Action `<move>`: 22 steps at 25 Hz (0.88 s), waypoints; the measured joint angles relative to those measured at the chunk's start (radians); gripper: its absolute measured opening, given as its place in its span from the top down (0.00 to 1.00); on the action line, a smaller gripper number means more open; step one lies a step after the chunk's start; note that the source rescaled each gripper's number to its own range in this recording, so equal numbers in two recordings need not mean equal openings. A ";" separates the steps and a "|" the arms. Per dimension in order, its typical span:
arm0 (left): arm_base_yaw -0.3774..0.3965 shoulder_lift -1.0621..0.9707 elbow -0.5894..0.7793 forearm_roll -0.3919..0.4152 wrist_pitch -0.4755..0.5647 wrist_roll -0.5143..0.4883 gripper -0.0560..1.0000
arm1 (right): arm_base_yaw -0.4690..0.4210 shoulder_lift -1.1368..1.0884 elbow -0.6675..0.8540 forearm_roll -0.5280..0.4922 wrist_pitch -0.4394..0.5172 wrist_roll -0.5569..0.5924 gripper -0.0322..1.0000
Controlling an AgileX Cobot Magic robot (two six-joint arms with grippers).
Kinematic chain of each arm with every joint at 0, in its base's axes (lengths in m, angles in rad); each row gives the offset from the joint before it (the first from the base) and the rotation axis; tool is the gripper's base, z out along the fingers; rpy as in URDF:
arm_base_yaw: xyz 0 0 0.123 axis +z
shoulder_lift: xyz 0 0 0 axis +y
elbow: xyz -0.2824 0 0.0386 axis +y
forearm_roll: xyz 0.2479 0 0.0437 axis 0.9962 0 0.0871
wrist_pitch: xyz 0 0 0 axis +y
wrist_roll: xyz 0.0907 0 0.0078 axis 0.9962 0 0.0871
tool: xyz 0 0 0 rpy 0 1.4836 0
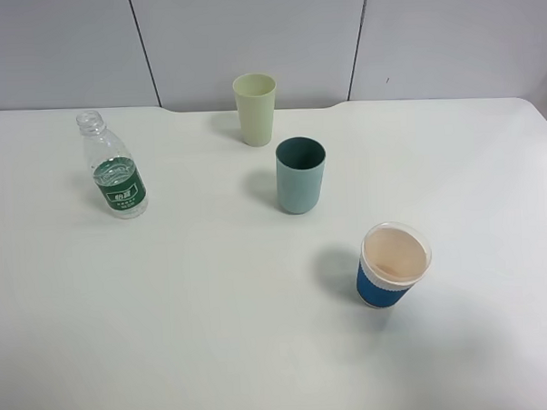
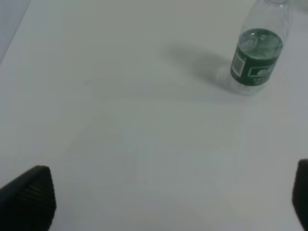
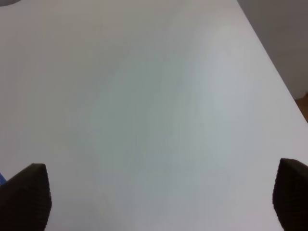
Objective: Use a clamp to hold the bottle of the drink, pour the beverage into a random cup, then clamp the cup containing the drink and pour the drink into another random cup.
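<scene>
Standing uncapped: green-labelled clear bottle [image 1: 114,167]

My work surface is a wide white table [image 1: 216,335], matte and evenly lit, with soft shadows falling toward the left. Its far edge has a shallow notch in the middle. Behind it stands a pale grey panelled wall [image 1: 248,34], split by thin dark seams that slant slightly.

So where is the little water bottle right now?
In the high view the bottle stands upright on the left side of the white table, well left of the teal cup and the pale yellow-green cup.
</scene>
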 joint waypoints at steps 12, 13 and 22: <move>0.000 0.000 0.000 0.000 0.000 0.000 0.00 | -0.040 0.000 0.000 0.000 0.000 0.001 0.01; 0.000 0.000 0.000 0.000 0.000 0.000 0.00 | -0.040 0.000 0.000 0.000 0.000 0.001 0.01; 0.000 0.000 0.000 0.000 0.000 0.000 0.00 | -0.040 0.000 0.000 0.000 0.000 0.001 0.01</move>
